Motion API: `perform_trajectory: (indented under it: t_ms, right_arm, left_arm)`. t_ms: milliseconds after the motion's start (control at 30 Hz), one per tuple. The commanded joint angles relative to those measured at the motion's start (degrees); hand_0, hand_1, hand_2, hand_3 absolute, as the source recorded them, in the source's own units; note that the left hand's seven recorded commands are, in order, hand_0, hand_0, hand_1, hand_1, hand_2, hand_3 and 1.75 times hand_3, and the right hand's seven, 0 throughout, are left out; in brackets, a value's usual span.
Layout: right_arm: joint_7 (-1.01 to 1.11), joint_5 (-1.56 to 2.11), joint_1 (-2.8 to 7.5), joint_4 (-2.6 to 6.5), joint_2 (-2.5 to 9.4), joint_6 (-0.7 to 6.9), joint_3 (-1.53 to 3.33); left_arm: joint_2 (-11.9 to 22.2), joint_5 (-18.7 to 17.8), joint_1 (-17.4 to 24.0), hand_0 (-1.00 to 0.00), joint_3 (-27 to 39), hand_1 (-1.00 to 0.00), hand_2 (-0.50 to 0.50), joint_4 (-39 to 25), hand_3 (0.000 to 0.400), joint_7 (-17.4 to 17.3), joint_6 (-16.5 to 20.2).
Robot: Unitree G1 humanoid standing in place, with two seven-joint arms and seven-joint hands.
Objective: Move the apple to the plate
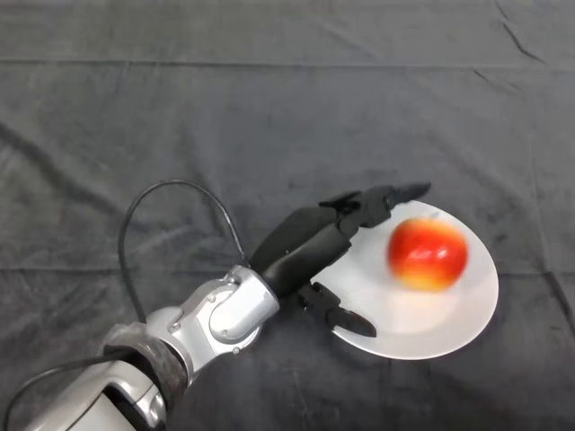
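Note:
A red and yellow apple lies on a white plate at the right of the table. My left hand reaches in from the lower left, just left of the apple and over the plate's left rim. Its fingers are stretched out straight behind the apple and its thumb lies over the plate's near left rim. The hand is open and holds nothing; a gap shows between it and the apple.
A dark, creased cloth covers the whole table. My silver-grey forearm crosses the lower left of the view.

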Motion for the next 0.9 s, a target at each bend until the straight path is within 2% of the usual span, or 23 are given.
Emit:
perform_trajectory:
  t_ms: [33, 600, 900]
  right_arm:
    - [0.23, 1.09, -0.76, 0.16, -1.26, -0.44, -0.24]
    - [0.29, 1.07, -0.79, 0.26, -1.3, -0.46, -0.25]
    - [0.32, 1.07, -0.8, 0.3, -1.32, -0.47, -0.26]
  left_arm:
    - [0.97, 1.3, -2.78, 0.0, -1.89, 0.0, 0.0, -0.75, 0.0, 0.71, 1.0]
    - [2.94, 2.2, -2.71, 0.0, -3.9, 0.0, 0.0, -0.49, 0.0, 5.12, 2.78]
    - [6.25, 2.49, -0.81, 0.0, -2.98, 0.0, 0.0, 0.13, 0.0, 6.62, 0.76]
